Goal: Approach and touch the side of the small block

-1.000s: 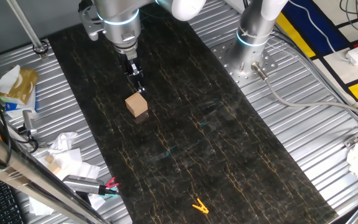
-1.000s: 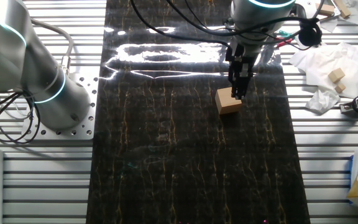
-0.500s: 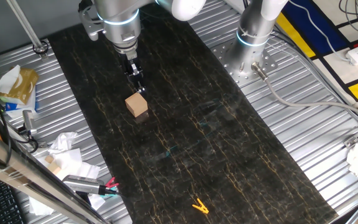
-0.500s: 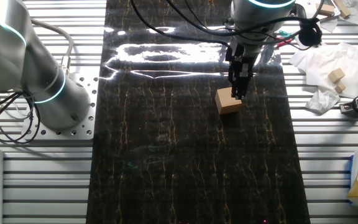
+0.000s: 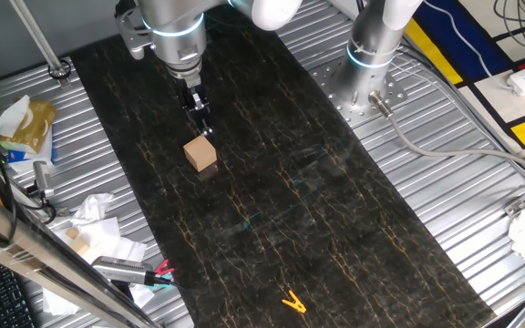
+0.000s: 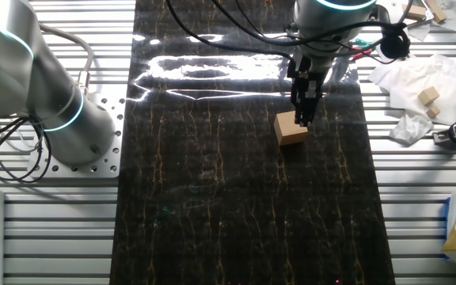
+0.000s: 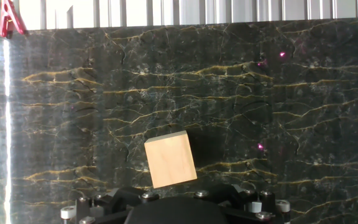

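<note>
The small block [image 5: 200, 154] is a plain light-brown wooden cube on the dark marbled mat [image 5: 317, 219]. It also shows in the other fixed view [image 6: 290, 129] and in the hand view [image 7: 170, 159]. My gripper [image 5: 204, 126] is a narrow black fingertip tool, fingers wide open, its tip in view near the block's far upper edge but well above the block, not touching it. In the other fixed view the gripper [image 6: 301, 117] overlaps the block's top edge. In the hand view the black tool body fills the bottom edge right below the block.
A yellow clip [image 5: 293, 302] lies near the mat's front. Crumpled white paper with pale wood bits [image 5: 85, 232] and a tool lie left of the mat. The second arm's base [image 5: 372, 55] stands at the back right. A red clip [image 7: 7, 18] sits at the mat's edge.
</note>
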Motion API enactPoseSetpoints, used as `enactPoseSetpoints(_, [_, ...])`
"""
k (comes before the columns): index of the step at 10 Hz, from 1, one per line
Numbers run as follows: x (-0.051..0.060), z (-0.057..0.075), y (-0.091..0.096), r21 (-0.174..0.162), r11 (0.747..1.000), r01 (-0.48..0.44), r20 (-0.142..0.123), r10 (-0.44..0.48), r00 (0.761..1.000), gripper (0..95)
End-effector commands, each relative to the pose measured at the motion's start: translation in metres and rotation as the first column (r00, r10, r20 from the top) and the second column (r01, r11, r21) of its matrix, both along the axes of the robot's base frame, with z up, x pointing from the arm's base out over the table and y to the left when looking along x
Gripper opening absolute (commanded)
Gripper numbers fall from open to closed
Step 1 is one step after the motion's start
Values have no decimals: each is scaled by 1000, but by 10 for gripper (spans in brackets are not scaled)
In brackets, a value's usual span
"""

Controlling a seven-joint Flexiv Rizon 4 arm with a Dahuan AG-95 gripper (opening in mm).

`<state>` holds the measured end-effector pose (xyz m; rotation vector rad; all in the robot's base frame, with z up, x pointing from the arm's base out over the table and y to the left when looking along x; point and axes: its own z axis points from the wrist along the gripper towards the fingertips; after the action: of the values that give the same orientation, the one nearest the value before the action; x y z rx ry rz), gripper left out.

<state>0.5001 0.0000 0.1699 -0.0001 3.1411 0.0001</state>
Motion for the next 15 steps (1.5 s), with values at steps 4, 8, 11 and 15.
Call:
enactPoseSetpoints(4, [0, 0, 0, 3, 989, -151, 29, 151, 988, 0])
enactPoseSetpoints(8, [0, 0, 0, 3, 989, -149, 29, 149, 988, 0])
enactPoseSetpoints(11, [0, 0, 0, 3, 990, -141, 29, 141, 990, 0])
enactPoseSetpoints(15, [0, 0, 0, 5, 991, -137, 26, 137, 990, 0])
